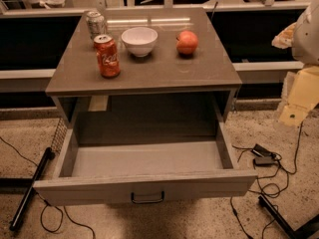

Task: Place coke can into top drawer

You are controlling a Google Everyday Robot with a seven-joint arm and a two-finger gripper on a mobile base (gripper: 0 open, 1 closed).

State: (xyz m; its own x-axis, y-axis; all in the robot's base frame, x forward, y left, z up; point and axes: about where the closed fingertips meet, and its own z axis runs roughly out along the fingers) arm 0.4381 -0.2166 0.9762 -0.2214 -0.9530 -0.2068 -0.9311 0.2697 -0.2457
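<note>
Showing the task unstarted: coke can [107, 57] stood on table [199, 71], well left of my gripper [299, 101], which was open; drawer [149, 159] lay open below-left.

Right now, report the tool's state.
The tool: at the right edge of view, beside the table; open. The coke can stands on the table, not in the tool.
</note>
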